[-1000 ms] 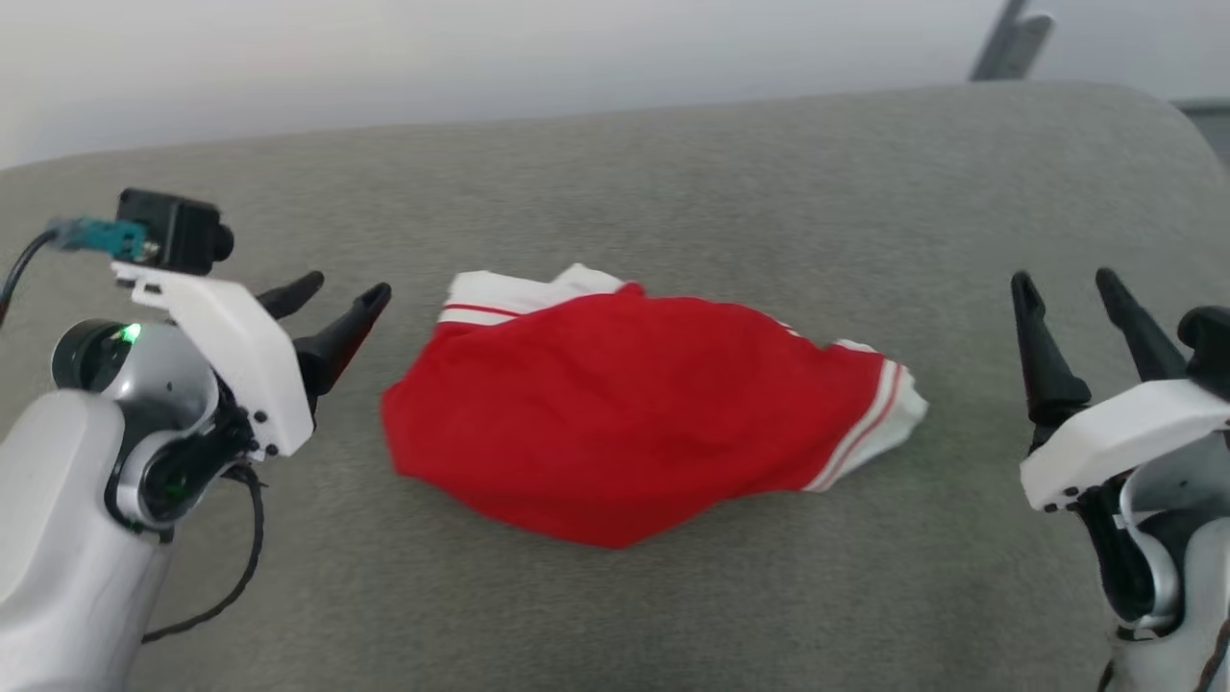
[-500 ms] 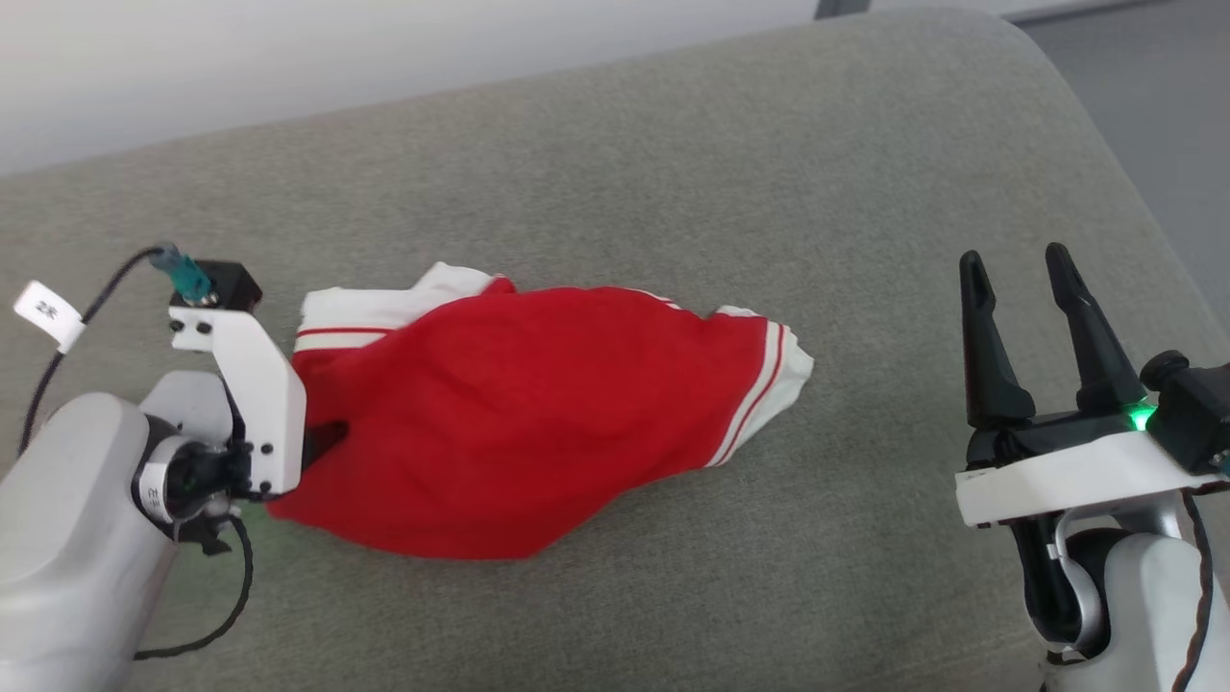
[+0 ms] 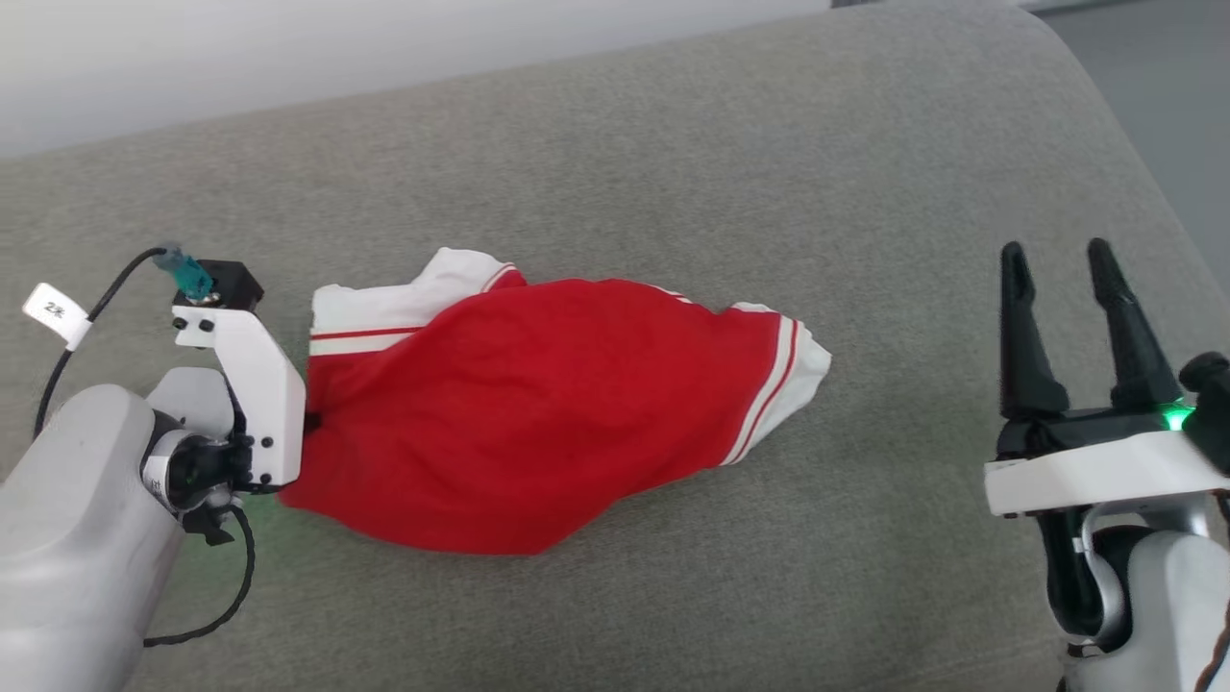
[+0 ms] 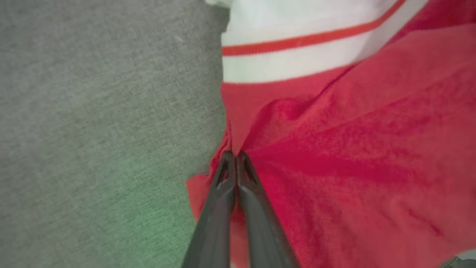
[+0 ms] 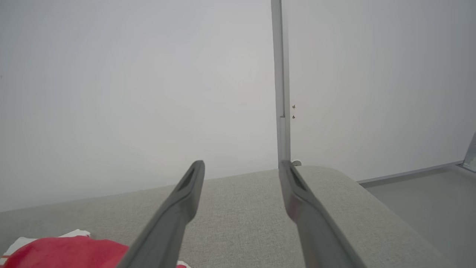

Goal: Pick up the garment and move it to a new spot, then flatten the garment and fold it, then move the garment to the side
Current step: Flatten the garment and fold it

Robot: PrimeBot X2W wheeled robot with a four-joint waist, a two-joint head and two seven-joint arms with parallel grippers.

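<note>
Bare indoor room, grey upholstered cushion (image 3: 673, 144), plain white wall (image 5: 148, 74), grey floor (image 5: 427, 193)

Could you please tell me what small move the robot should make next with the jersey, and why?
Probably lift the left pincer a little: it is shut on a pinch of red fabric at the jersey's left edge, while the jersey lies crumpled on the grey cushion and the right pincer hangs open, well clear of it.
</note>
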